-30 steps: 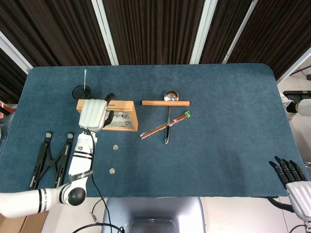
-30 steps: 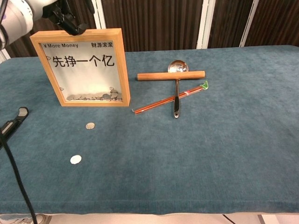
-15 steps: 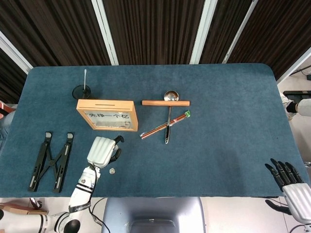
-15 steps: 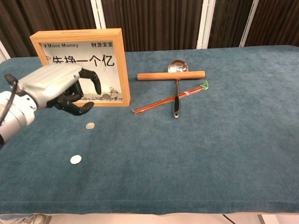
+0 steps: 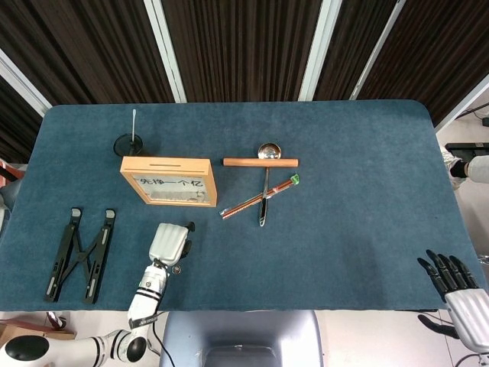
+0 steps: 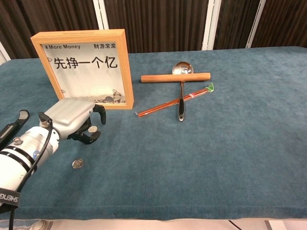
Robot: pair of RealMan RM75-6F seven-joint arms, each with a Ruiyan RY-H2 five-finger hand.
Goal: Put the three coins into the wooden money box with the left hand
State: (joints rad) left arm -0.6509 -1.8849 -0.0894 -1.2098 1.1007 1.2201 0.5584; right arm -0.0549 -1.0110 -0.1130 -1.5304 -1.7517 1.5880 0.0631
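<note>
Blue desk (image 6: 240,158). Wooden money box (image 6: 83,68) upright at 10 o'clock in chest view. Left hand (image 6: 74,118) at 8 o'clock, fingers curled downward over one coin (image 6: 92,129), hold not discernible. Second coin (image 6: 77,163) loose near desk edge, just below hand. Right hand (image 5: 457,284) at 4 o'clock in head view, fingers spread, empty.
</note>
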